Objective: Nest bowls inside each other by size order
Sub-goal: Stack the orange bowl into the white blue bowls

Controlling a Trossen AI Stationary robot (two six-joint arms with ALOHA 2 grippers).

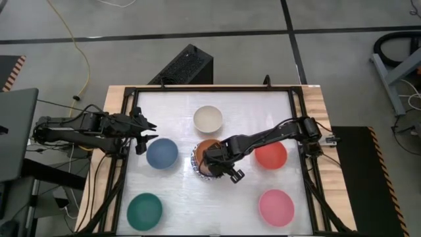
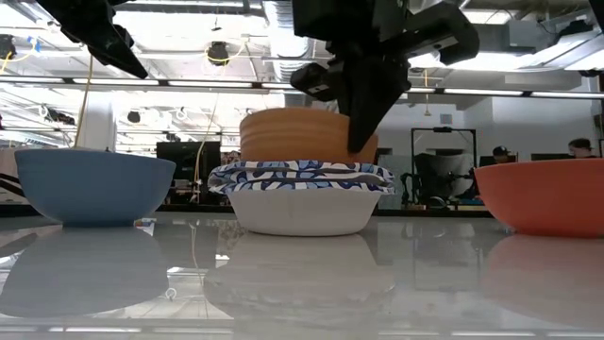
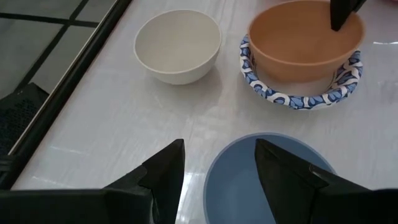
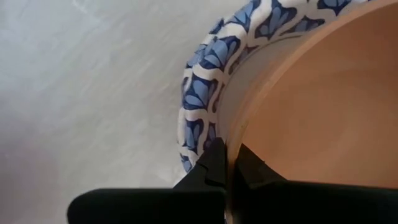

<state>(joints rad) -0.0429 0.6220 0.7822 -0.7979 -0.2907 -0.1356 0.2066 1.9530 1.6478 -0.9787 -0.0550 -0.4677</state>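
Note:
An orange bowl (image 1: 208, 151) stands upright inside a blue-and-white patterned bowl (image 2: 300, 179) at the table's middle. My right gripper (image 4: 227, 157) is shut on the orange bowl's rim and reaches down from above. To the left sits a slate-blue bowl (image 1: 162, 153). My left gripper (image 3: 217, 168) hovers open over that bowl's left edge and touches nothing. A cream bowl (image 1: 208, 118), a red bowl (image 1: 271, 155), a dark green bowl (image 1: 145, 210) and a pink bowl (image 1: 276, 207) each rest on their bases on the white table. My right gripper pinches the orange bowl's rim (image 4: 235, 138) on its near-right side, one finger inside the bowl and one outside. The fingers (image 2: 363, 132) point steeply down from above. The bowl sits level, its lower part inside the patterned bowl.
A black frame (image 1: 131, 99) runs around the white table top (image 1: 210, 210). Free room lies between the green and pink bowls along the near edge. Beyond the far edge stands a black box (image 1: 185, 66) on the floor.

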